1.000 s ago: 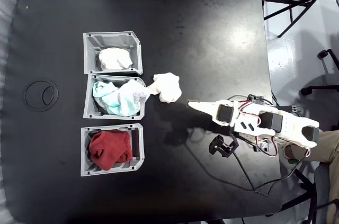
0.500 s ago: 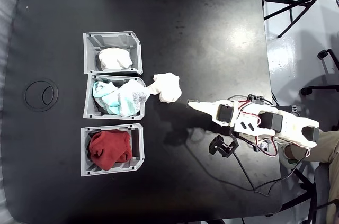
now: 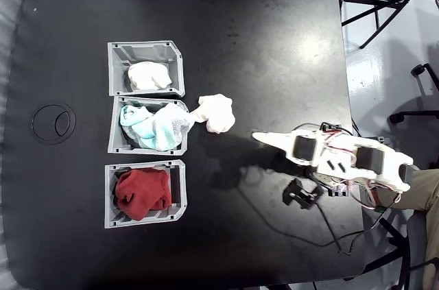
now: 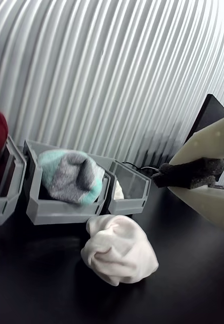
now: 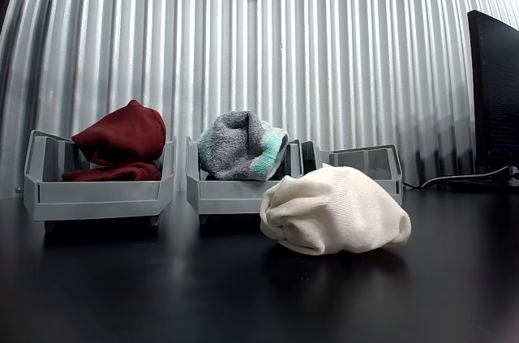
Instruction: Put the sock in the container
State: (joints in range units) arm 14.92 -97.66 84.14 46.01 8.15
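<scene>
The off-white sock (image 3: 216, 113) lies bundled on the black table, just outside the middle bin's open side; it also shows in the wrist view (image 4: 119, 249) and in the other view (image 5: 336, 212). The grey container (image 3: 146, 51) with white fabric in it stands at the top of the bin row, and its rim shows behind the sock (image 4: 137, 182) (image 5: 369, 156). My gripper (image 3: 257, 137) points at the sock from the right, a short gap away. Its jaws are shut with nothing in them, and the dark pad sits between the cream fingers (image 4: 170, 176).
A bin with teal-and-white cloth (image 3: 152, 127) and a bin with dark red cloth (image 3: 142, 194) stand below the container. A ring mark (image 3: 53, 122) lies left of the bins. Cables trail by the arm base (image 3: 322, 208). Chair legs (image 3: 384, 2) stand beyond the table's right edge.
The arm has drawn back slightly to the right, away from the sock. The sock and the bins have not moved.
</scene>
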